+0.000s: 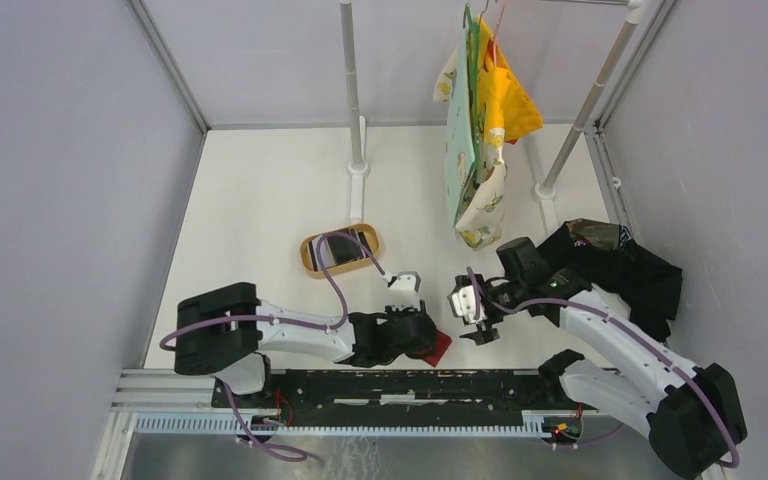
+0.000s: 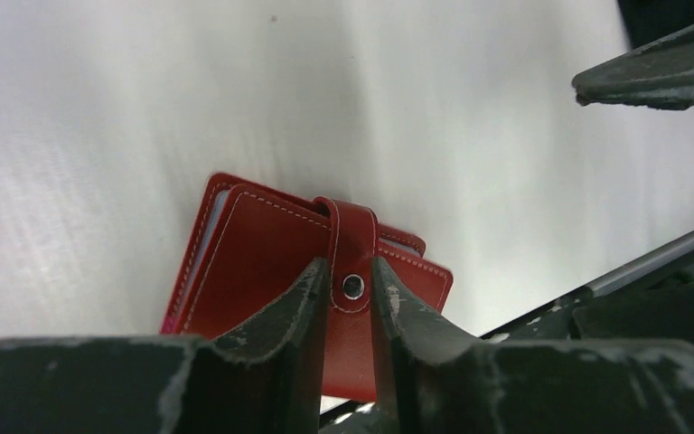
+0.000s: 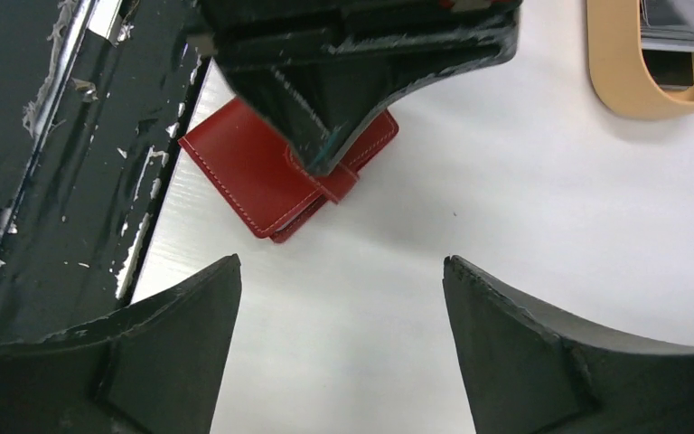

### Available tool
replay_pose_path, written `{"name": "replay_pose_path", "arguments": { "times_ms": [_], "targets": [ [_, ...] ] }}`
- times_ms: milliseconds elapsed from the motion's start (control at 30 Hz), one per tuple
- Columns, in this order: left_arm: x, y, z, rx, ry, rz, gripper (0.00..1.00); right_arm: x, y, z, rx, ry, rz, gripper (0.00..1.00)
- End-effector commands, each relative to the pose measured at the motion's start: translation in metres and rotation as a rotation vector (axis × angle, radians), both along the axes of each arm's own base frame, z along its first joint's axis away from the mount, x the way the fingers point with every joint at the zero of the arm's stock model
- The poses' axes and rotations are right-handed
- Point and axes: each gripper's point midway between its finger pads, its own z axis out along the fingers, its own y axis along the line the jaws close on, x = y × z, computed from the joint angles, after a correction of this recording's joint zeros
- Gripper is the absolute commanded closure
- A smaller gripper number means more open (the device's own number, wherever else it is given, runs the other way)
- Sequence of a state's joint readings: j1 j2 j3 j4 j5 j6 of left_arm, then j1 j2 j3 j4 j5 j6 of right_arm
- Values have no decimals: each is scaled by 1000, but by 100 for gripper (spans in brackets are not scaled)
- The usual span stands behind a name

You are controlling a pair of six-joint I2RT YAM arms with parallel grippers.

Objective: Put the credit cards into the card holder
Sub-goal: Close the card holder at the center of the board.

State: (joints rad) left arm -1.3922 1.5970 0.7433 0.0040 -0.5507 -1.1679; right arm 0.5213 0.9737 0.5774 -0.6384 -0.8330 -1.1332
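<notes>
On white table (image 1: 260, 200), left fingers (image 2: 282, 312) barely parted astride card holder's (image 2: 253, 262) tab (image 2: 354, 240); right fingers (image 3: 176, 325) wide, empty.

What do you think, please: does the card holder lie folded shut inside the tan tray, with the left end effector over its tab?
Not inside: the card holder lies on the table, apart from the tan tray, as the right wrist view shows; the rest holds.

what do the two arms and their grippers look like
The left arm and right arm are white shells with black joints and bases, a lilac cable looping along each. The left gripper and right gripper have black wedge-shaped fingers, scuffed pale at the edges.
</notes>
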Motion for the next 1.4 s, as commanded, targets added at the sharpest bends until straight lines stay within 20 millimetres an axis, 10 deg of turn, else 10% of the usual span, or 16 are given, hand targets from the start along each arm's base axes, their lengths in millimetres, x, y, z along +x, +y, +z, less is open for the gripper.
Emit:
{"name": "replay_pose_path", "arguments": {
  "times_ms": [0,267,400,467,733,1067,1367],
  "targets": [
    [12,26,21,105,-88,-24,69,-4,5,5,33,-54,95,13],
    [14,72,29,117,-114,24,73,-70,28,-26,-1,-176,507,37],
    [20,89,30,119,-127,48,88,-81,41,-37,-103,-154,603,83],
    [23,95,29,126,-131,60,92,-80,50,-45,-167,-171,595,89],
    [31,106,18,142,-105,79,92,-57,65,-62,-288,-240,423,93],
    [21,64,-1,92,-16,-92,89,45,31,-40,-253,-301,-102,93],
    [35,96,35,157,-142,-45,88,10,40,2,-33,-158,114,61]
  ]
}}
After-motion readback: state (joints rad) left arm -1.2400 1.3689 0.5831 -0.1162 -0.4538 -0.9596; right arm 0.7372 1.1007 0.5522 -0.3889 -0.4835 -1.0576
